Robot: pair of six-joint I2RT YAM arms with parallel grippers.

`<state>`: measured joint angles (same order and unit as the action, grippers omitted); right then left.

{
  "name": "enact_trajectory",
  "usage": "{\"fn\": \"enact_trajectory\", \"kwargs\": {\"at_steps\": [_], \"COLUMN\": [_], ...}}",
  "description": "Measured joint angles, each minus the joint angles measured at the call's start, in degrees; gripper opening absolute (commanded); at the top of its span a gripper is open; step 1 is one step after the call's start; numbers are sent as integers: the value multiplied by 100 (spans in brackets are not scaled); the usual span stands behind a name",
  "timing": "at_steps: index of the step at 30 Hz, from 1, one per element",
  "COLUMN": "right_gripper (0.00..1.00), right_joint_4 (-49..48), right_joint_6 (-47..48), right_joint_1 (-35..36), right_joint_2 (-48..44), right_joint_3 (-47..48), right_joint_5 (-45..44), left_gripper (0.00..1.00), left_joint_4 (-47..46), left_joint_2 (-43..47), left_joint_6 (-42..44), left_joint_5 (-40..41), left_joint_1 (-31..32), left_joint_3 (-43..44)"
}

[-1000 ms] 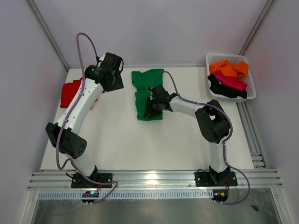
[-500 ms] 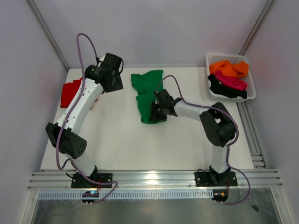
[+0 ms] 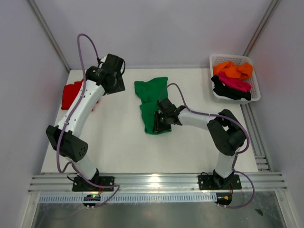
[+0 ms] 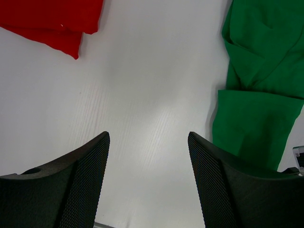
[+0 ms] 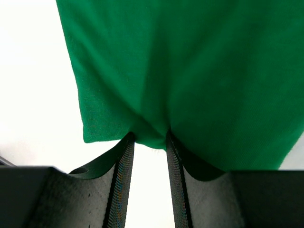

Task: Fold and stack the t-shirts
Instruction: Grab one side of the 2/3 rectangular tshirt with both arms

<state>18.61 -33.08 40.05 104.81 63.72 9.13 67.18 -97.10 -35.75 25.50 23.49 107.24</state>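
At centre, right jaws pinch the green shirt [image 3: 149, 92], now dragged nearer; left jaws hang wide open, empty; fold unfinished.

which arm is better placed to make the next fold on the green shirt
Right. The right gripper is shut on an edge of the green t-shirt. The left gripper hangs open over the table beside it, holding nothing.

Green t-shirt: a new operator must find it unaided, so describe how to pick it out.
On the white table, the green t-shirt lies near the middle. It is the only green cloth, one edge pinched in the right end effector, unlike the red t-shirt at the left edge.
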Motion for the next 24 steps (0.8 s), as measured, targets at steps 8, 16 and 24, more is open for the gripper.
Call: {"fn": "enact_trajectory", "kwargs": {"at_steps": [8, 16, 24], "right_gripper": [38, 38, 38], "right_joint_4": [72, 232, 726], "right_joint_6": [-323, -629, -629], "right_joint_1": [391, 870, 1003], "right_joint_2": [-111, -487, -678], "right_joint_3": [-157, -575, -570], "right_joint_5": [-37, 4, -59], "left_gripper": [70, 70, 70], "left_joint_4": [2, 2, 0], "left_joint_2": [-2, -81, -291], "left_joint_6": [2, 0, 11], "left_joint_5": [-22, -66, -133], "left_joint_1": [0, 0, 0], "left_joint_3": [109, 151, 151]}}
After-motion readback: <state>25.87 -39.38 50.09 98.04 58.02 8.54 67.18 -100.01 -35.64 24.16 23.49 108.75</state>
